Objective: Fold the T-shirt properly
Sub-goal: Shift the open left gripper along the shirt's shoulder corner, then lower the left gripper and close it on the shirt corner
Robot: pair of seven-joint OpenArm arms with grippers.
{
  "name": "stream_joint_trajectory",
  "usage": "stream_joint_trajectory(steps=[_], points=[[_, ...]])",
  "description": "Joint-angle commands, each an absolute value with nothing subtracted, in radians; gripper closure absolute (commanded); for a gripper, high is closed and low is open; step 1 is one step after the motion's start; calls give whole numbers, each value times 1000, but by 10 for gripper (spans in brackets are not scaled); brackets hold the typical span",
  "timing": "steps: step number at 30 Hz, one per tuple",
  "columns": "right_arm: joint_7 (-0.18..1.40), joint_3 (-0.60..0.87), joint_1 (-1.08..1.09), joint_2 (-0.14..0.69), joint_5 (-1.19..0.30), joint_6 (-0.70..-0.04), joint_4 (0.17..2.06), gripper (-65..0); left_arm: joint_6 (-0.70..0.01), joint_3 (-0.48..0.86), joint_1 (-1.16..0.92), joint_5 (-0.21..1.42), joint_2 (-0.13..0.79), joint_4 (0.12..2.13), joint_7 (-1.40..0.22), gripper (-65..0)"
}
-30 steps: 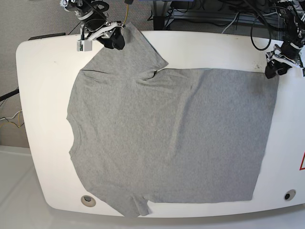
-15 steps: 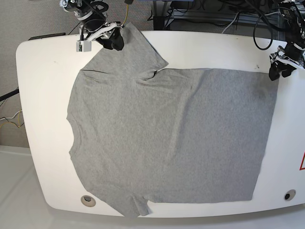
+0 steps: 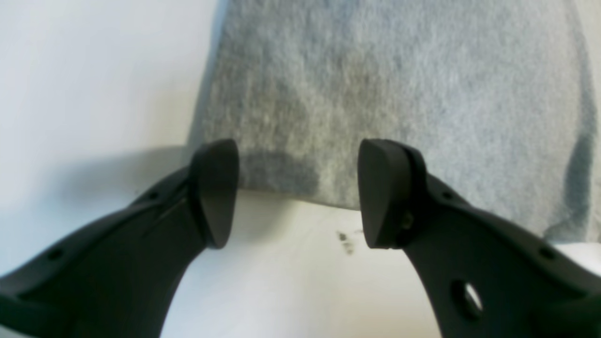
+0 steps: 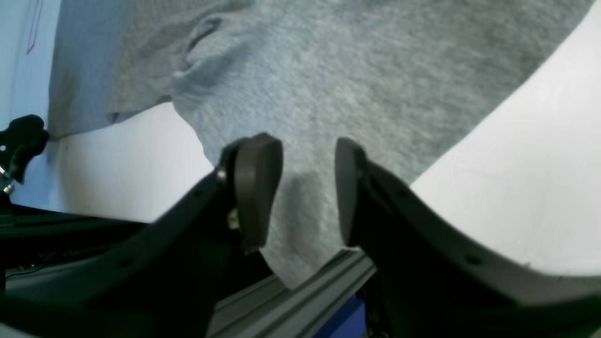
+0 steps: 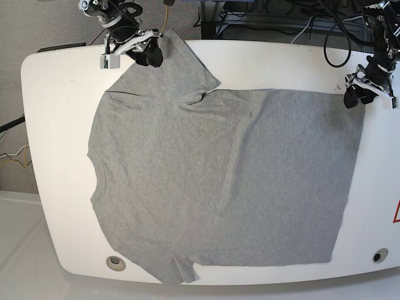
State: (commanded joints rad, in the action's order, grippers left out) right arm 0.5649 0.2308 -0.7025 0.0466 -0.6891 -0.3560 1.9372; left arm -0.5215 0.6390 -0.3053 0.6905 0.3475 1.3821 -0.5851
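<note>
Both grippers stand open, holding nothing. The left gripper [image 3: 298, 192] has shifted over the last second along the worktop's [image 5: 56, 94] far right edge, ending just off the hem corner of the T-shirt [image 5: 219, 181], jaws wide and short of the cloth. The right gripper [image 4: 307, 188] stays over the far sleeve, jaws narrowly parted astride its edge. With the shirt flat and plain side up across the worktop, I judge both are lining up for a first fold.

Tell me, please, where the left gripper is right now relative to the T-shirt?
In the base view the left gripper sits at the table's far right, at the T-shirt's hem corner; its wrist view shows open jaws straddling that edge.
</note>
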Motion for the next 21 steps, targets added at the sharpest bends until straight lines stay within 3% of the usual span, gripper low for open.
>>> stream_joint_trajectory(steps=[21], points=[[567,232,-701,49,-695,-361,1942,-224,-512,692,-305,676,341,1364,-593,-370]])
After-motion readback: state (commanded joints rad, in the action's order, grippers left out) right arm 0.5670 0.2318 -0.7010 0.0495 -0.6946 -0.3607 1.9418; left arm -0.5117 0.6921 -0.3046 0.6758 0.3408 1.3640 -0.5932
